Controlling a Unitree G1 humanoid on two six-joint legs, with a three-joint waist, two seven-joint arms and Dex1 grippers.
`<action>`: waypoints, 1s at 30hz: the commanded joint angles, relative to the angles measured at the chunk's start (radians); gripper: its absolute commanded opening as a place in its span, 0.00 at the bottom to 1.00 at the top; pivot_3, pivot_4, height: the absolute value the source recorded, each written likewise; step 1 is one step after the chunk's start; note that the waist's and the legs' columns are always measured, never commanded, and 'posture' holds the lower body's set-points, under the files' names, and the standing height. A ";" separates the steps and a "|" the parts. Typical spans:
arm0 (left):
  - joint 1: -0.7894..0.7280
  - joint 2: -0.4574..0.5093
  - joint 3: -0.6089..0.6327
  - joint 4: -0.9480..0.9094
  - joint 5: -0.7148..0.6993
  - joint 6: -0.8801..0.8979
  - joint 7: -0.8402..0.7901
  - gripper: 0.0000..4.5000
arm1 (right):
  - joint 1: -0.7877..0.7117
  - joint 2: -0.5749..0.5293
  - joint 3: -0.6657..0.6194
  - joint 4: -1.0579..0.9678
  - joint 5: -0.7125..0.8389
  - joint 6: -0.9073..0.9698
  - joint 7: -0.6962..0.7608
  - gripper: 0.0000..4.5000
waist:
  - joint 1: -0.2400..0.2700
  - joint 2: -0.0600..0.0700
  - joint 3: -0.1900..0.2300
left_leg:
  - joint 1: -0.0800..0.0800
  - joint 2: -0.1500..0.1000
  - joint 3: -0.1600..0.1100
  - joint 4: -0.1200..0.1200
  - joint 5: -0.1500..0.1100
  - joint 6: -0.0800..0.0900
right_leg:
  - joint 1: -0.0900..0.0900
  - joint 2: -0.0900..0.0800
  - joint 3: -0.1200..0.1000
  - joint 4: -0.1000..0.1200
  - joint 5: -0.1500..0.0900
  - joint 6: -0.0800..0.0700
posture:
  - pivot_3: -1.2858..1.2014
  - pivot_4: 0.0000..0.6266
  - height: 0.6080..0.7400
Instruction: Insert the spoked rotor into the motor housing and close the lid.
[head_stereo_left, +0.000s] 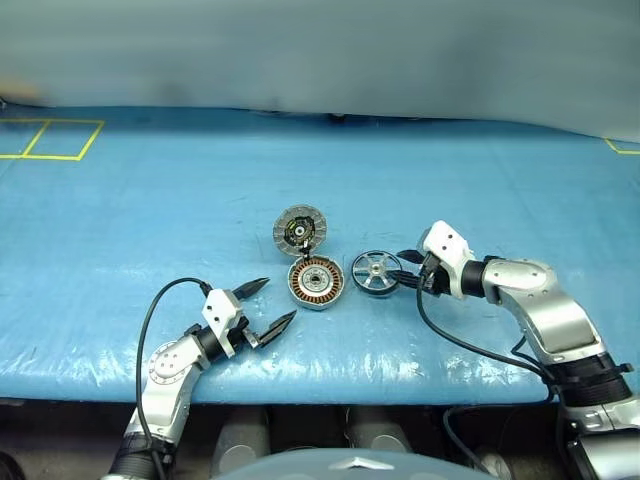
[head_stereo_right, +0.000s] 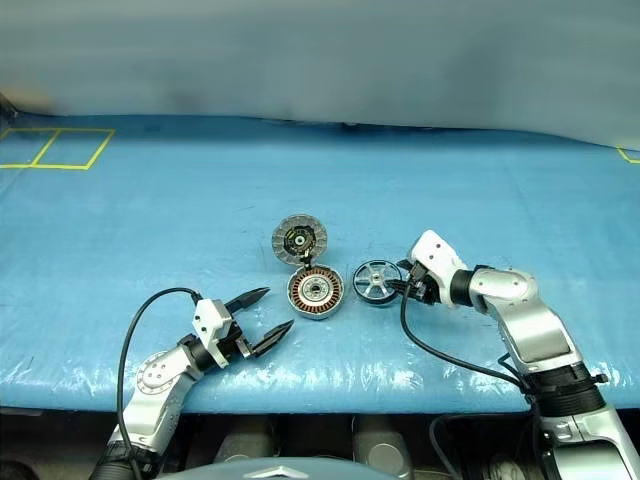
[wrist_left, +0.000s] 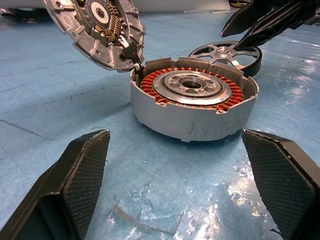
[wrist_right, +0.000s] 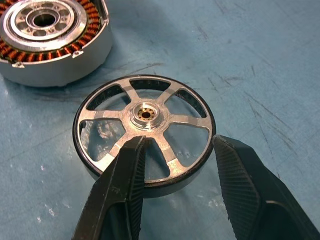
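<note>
Spoked rotor (wrist_right: 145, 132) lies flat on the blue bench (head_stereo_left: 150, 210), just beside the motor housing (head_stereo_left: 317, 282), whose hinged lid (head_stereo_left: 299, 230) stands swung back. Right end effector (wrist_right: 175, 150) straddles the rotor's rim, fingers parted, one over the spokes. Left end effector (head_stereo_left: 268, 303) rests released, facing the housing. No readable writing.

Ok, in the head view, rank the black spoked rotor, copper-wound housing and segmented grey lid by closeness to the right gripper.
1. Black spoked rotor, at the right gripper.
2. Copper-wound housing, beyond the rotor, toward the robot's left.
3. Segmented grey lid, behind the housing.
</note>
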 joint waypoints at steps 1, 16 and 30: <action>0.008 0.002 0.003 -0.006 0.000 -0.002 0.007 1.00 | -0.030 -0.044 0.021 -0.032 -0.054 -0.045 0.024 0.49 | 0.000 0.000 0.000 | 0.000 0.000 0.000 0.000 0.000 0.000 | 0.000 0.000 0.000 0.000 0.000 0.000 | 0.52 0.24 1.00; 0.010 0.008 0.001 -0.009 0.005 0.009 0.015 1.00 | -0.026 -0.043 0.090 -0.008 -0.123 -0.074 0.073 0.35 | 0.000 0.000 0.000 | 0.000 0.000 0.000 0.000 0.000 0.000 | 0.000 0.000 0.000 0.000 0.000 0.000 | 0.52 0.24 1.00; 0.012 0.008 0.008 -0.005 -0.008 -0.005 0.005 1.00 | 0.003 0.033 -0.039 -0.052 0.037 -0.039 0.068 0.01 | -0.001 0.000 0.000 | 0.001 0.000 0.000 0.000 0.000 0.000 | 0.001 0.000 0.000 0.000 0.000 0.000 | 0.52 0.24 1.00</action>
